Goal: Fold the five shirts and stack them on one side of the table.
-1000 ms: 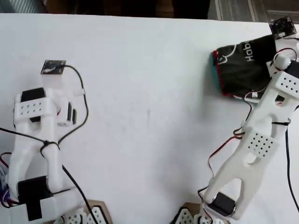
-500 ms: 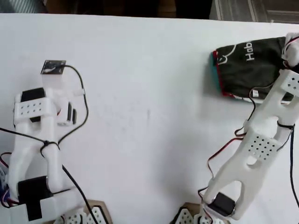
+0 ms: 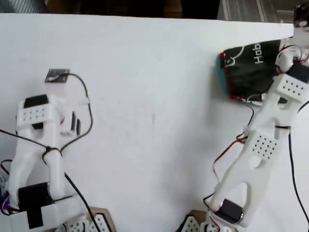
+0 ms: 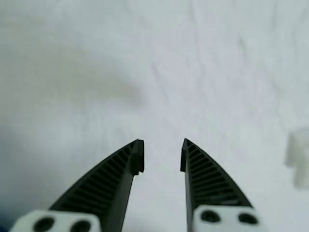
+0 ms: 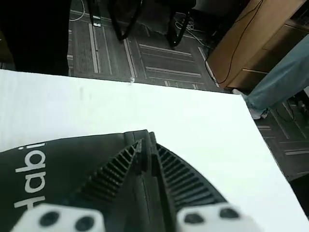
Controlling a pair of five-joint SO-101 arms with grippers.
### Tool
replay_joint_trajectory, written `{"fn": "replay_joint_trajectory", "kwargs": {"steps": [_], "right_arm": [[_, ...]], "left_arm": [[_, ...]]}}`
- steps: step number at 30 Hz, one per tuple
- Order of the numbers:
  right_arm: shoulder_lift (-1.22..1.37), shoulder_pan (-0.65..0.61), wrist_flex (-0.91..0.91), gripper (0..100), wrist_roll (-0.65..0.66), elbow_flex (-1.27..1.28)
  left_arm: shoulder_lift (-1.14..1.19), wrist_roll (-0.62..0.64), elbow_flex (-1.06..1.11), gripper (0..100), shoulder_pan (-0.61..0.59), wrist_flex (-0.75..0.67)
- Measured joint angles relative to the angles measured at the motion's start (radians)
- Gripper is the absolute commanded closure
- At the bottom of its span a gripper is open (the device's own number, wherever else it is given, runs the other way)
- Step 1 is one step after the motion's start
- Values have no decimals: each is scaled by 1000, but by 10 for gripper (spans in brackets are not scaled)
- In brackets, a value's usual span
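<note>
Right gripper (image 5: 146,141) pressing fingers together over black folded shirt (image 5: 63,169); left gripper (image 4: 160,155) hanging with fingers apart above table (image 4: 145,58).

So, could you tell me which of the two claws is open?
The left claw, fingers apart over the table; the right claw is shut above the black shirt.

One shirt stack (image 3: 248,72) — two arms (image 3: 263,145).
</note>
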Motion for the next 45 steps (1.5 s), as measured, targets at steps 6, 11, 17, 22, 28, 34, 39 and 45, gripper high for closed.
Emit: {"fn": "replay_joint_trajectory", "kwargs": {"steps": [6,11,17,22,28,34,39,45], "right_arm": [[83,8,-83,978,0,0],[81,6,-84,978,0,0],[-60,0,2,974,-95,2],[-242,-52,153,974,-193,0],[-410,-161,393,974,-203,0],[-532,-279,687,974,-203,0],[-618,-390,856,974,-203,48],[-755,-454,864,974,-203,334]], "left_arm": [[0,-95,3,849,-5,0],[-5,-104,3,849,-6,0],[-133,-104,-78,849,-5,80],[-387,-112,-115,849,-5,141],[-770,-296,-64,849,-21,101],[-1122,-460,192,847,-212,-152],[-1307,-477,480,846,-417,-439],[-1329,-477,755,846,-600,-549]]}}
